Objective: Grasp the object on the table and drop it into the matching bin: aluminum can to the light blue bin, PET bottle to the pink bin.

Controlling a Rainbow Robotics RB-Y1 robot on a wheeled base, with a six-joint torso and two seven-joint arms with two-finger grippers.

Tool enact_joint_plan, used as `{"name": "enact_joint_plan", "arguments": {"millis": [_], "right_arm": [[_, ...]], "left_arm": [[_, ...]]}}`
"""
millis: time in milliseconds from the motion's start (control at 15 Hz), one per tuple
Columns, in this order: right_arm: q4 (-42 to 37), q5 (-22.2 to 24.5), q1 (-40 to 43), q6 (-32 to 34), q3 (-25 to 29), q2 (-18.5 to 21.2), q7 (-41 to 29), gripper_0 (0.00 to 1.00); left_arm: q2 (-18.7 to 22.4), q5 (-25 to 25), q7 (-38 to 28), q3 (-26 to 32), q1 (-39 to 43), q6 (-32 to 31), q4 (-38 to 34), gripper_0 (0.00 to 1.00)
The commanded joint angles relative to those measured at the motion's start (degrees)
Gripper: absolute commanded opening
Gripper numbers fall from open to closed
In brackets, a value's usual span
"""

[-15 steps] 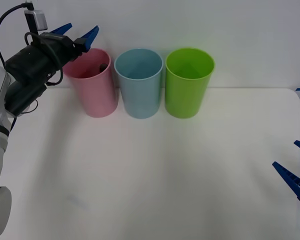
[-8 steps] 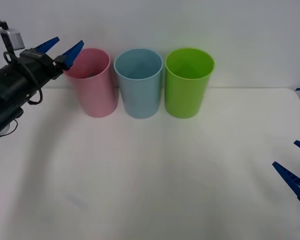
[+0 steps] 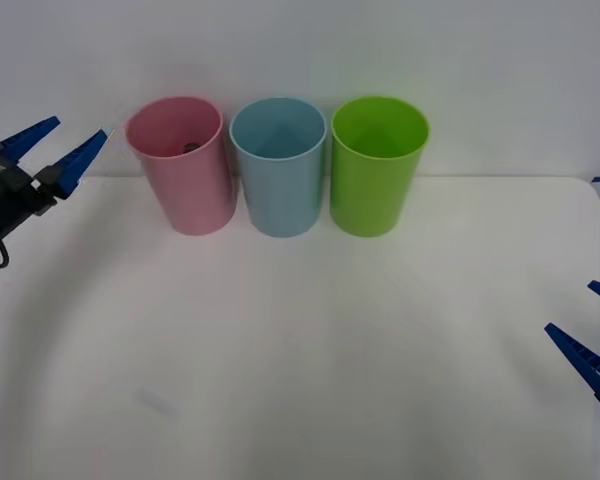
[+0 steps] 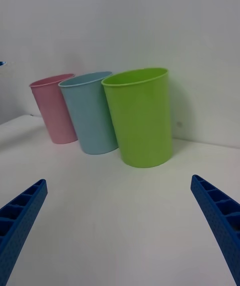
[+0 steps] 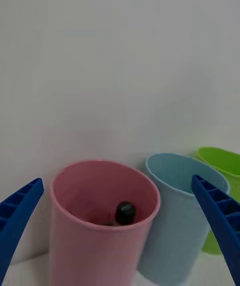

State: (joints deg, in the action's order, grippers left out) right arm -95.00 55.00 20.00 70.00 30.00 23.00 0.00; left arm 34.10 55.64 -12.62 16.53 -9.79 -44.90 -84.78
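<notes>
The PET bottle (image 5: 125, 213) lies inside the pink bin (image 3: 183, 180), only its black cap showing below the rim (image 5: 102, 186); a dark speck of the bottle (image 3: 191, 147) peeks out in the front view. The light blue bin (image 3: 278, 170) stands just right of the pink one. My left gripper (image 3: 58, 150) hangs open at the far left, raised above the table (image 3: 300, 350) and left of the pink bin, holding nothing. My right gripper (image 3: 592, 340) is open and raised at the table's right edge.
A lime green bin (image 3: 377, 165) stands right of the light blue bin (image 4: 92, 115), all three in a row against the white back wall. The pink bin (image 4: 52, 110) is farthest from the right gripper. The white tabletop stretches wide in front of the bins.
My left gripper has drawn back leftward from over the pink bin's rim to the far left edge, still open. The right arm has not moved.
</notes>
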Motion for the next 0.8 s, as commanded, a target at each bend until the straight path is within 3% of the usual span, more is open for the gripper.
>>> {"name": "enact_joint_plan", "arguments": {"millis": [67,800], "right_arm": [[0.00,0.00,0.00,0.00,0.00,0.00,0.00,1.00],[0.00,0.00,0.00,0.00,0.00,0.00,0.00,1.00]], "left_arm": [[0.00,-0.01,0.67,3.95,3.90,-5.11,-0.21,1.00],[1.85,1.75,4.62,16.87,18.67,-23.30,-0.13,1.00]]}}
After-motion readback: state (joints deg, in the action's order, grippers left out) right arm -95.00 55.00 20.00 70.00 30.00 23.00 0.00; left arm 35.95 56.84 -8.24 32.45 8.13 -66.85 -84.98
